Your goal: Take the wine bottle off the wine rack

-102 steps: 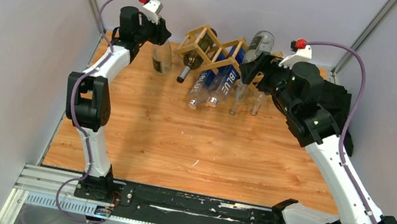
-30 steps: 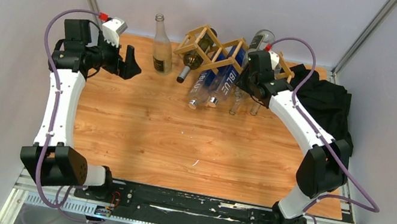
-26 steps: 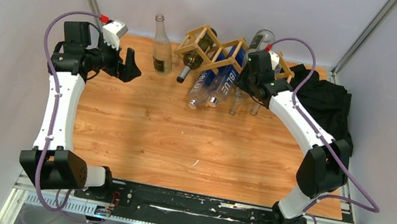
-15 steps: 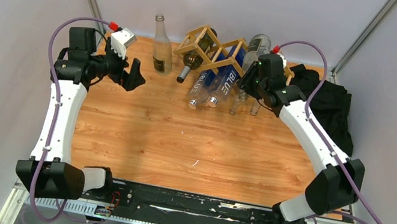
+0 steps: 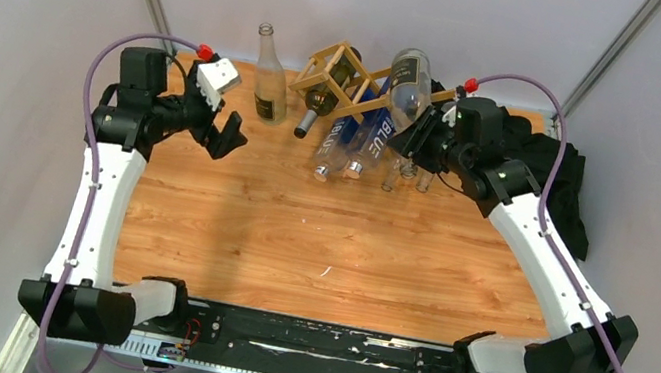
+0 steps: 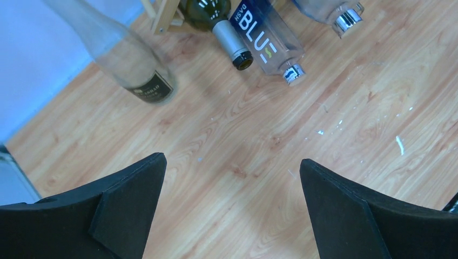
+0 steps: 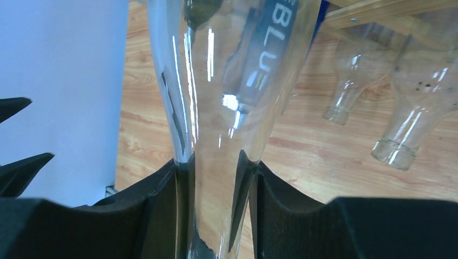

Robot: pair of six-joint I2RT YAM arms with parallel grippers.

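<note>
The wine rack (image 5: 344,69) is a light wooden lattice at the table's back edge. My right gripper (image 5: 423,138) is shut on the neck of a clear wine bottle (image 5: 408,78), which tilts up and left over the rack's right end. In the right wrist view the glass neck (image 7: 216,124) fills the gap between the black fingers (image 7: 162,199). My left gripper (image 5: 231,136) hangs open over bare wood at the left, nothing between its fingers (image 6: 124,210).
A clear bottle (image 5: 270,83) stands left of the rack. A dark green bottle (image 5: 325,96) and two blue bottles (image 5: 356,137) lie in the rack, necks toward me. Two clear bottles (image 5: 410,172) lie below the right gripper. A black cloth (image 5: 557,174) sits at the right edge.
The right arm has come down and swung the clear bottle left from the rack's right end. The left arm has drifted toward me, still open.
</note>
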